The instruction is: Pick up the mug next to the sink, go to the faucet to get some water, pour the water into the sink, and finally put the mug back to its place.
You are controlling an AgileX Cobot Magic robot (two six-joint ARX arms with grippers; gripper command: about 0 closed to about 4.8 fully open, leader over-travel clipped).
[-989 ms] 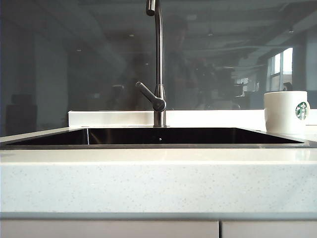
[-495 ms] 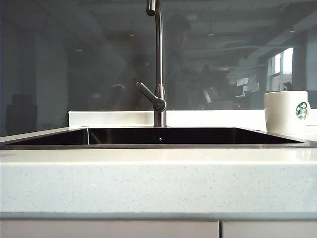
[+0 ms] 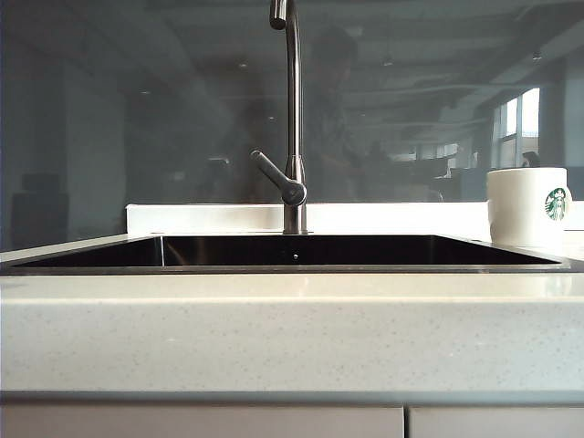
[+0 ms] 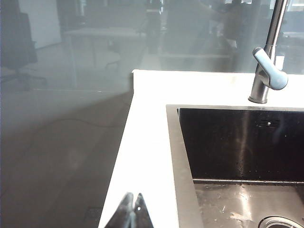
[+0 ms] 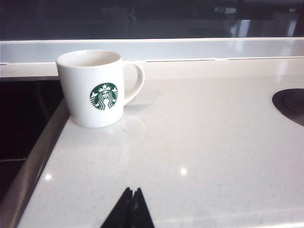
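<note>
The white mug (image 3: 527, 206) with its green logo stands upright on the counter just right of the sink (image 3: 292, 266); the right wrist view shows the mug (image 5: 95, 88) with its handle turned away from the basin. My right gripper (image 5: 132, 191) is shut and empty, well short of the mug over bare counter. The faucet (image 3: 292, 119) rises behind the sink's middle. In the left wrist view my left gripper (image 4: 133, 195) is shut and empty over the counter strip beside the sink (image 4: 183, 161), with the faucet (image 4: 266, 76) at the far corner. Neither arm shows in the exterior view.
White speckled counter (image 3: 292, 328) runs along the front. A dark round inset (image 5: 290, 104) lies in the counter beyond the mug's handle side. A glass wall (image 3: 137, 119) stands behind the low white backsplash (image 3: 201, 217). The sink drain (image 4: 282, 222) shows in the basin floor.
Nothing on the counter has moved in the exterior view; only the dim reflections in the glass behind the faucet have shifted.
</note>
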